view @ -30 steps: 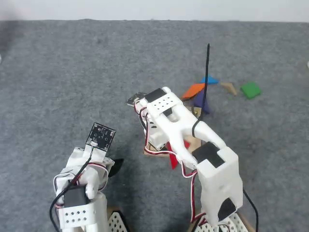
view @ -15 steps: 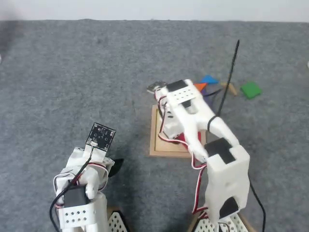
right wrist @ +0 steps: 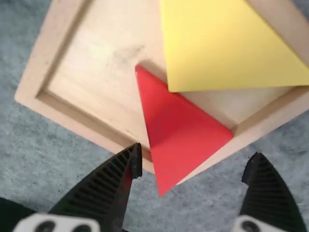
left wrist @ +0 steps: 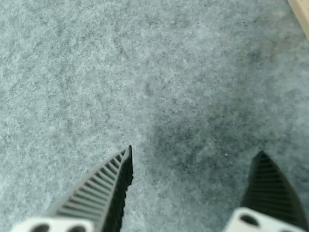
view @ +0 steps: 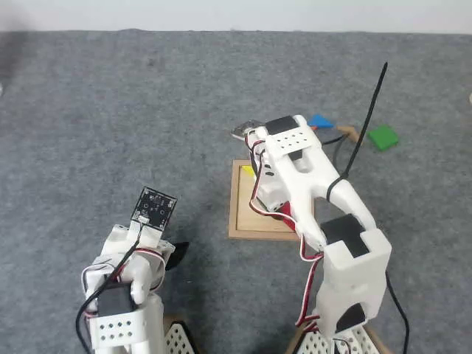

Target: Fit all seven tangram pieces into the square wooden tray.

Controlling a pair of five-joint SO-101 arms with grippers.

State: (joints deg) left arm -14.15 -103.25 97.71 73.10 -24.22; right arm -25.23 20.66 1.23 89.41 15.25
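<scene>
So, right jaws apart over the tray [right wrist: 46, 60], red triangle [right wrist: 178, 135] overhanging its rim; left jaws apart too, above grey desk [left wrist: 145, 58].

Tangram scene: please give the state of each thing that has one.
wooden tray: partly filled
yellow triangle: inside the tray
red triangle: partly inside, one corner over the rim
green piece: outside the tray, on carpet
blue piece: outside the tray, on carpet
left end effector: open, empty
right end effector: open, empty, above red triangle
</scene>
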